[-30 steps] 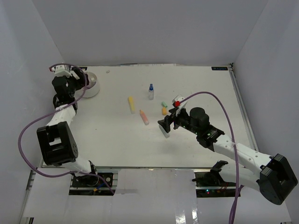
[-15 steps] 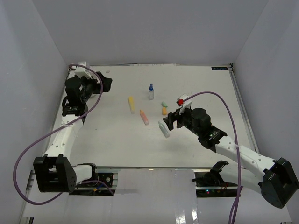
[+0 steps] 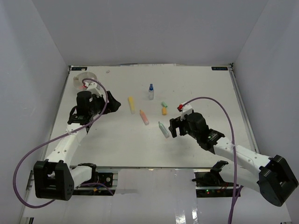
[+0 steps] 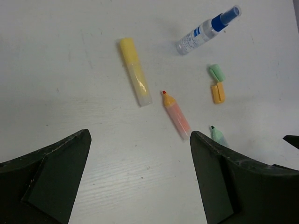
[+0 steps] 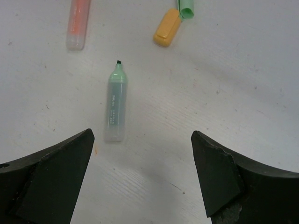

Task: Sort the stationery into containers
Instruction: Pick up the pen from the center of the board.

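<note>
The left fingers (image 4: 56,172) are spread wide and nothing is held between them. The right fingers (image 5: 51,172) are released in the same way and are also empty. In the top view the left fingers are held above the left part of the bench (image 3: 205,88), and they are turned toward the yellow marker (image 4: 134,78). The right fingers hang just over the teal marker (image 5: 115,107), which lies flat with its small dark tip pointing away from them. It is not touched by either finger.

The white tub (image 3: 80,77) stands at the far left corner of the bench, well apart from all the loose items. What is inside it cannot be made out, so it cannot be said how many items are sorted already.

Six items are seen lying on the bench, outside the tub. Besides the two markers named, these are the pink marker (image 4: 176,115) near the yellow one, the blue-capped bottle (image 4: 205,32) farther back, and the green marker cap with the orange marker cap just beside it. A small white speck near the far edge is too small to be named.

It is judged that much of the work is left, since each of these six items must be carried across to the tub. The teal marker seems the nearest for the right fingers and the yellow marker for the left.
</note>
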Robot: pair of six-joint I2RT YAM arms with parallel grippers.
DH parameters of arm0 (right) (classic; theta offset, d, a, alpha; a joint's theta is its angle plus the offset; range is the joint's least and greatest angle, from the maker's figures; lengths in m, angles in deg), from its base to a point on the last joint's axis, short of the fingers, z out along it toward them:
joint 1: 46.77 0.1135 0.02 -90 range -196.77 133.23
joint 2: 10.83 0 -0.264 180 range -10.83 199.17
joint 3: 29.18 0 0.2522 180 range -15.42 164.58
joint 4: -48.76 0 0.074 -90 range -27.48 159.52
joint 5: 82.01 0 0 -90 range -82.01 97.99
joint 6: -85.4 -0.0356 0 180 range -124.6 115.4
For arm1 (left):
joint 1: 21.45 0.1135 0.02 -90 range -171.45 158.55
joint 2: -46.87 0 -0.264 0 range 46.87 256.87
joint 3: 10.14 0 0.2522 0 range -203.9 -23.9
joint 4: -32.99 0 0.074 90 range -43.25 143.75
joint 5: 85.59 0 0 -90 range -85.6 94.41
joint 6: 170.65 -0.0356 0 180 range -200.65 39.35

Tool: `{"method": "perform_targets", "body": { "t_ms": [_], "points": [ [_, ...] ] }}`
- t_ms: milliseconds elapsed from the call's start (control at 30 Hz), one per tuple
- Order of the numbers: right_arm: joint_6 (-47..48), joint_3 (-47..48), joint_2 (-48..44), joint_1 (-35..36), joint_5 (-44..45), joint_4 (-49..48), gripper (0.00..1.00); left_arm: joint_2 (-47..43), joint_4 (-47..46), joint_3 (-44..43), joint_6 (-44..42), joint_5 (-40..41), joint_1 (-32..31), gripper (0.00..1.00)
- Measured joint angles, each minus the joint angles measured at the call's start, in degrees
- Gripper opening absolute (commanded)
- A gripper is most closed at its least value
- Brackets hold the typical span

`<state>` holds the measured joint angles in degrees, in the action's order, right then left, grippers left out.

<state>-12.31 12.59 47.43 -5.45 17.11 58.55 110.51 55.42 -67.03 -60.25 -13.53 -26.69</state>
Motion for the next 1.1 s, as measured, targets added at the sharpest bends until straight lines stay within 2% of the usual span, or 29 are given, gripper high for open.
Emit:
{"method": "perform_targets", "body": {
  "t_ms": [267, 500, 833, 967, 1100],
  "points": [
    [-0.9, -0.6, 1.3, 0.0, 0.6, 0.8, 0.92, 10.0, 4.8, -5.5, 3.8, 5.9, -4.9, 0.98],
    [-0.9, -1.3, 1.2, 0.0, 1.0, 0.2, 0.93, 25.7, 8.2, -20.3, 7.5, 15.0, -12.5, 0.97],
    [-0.8, -3.6, -1.3, 0.0, 0.8, -0.7, 0.93, 50.2, 17.8, -41.5, 10.1, 24.4, -14.9, 0.87],
    [-0.8, -3.6, -2.4, -0.1, 0.5, -1.1, 0.93, 55.7, 21.4, -46.4, 10.5, 26.6, -15.3, 0.83],
    [-0.8, -4.0, -2.4, -0.1, -0.3, -2.0, 0.93, 58.5, 23.2, -48.9, 10.7, 28.0, -16.3, 0.74]
  ]
}}
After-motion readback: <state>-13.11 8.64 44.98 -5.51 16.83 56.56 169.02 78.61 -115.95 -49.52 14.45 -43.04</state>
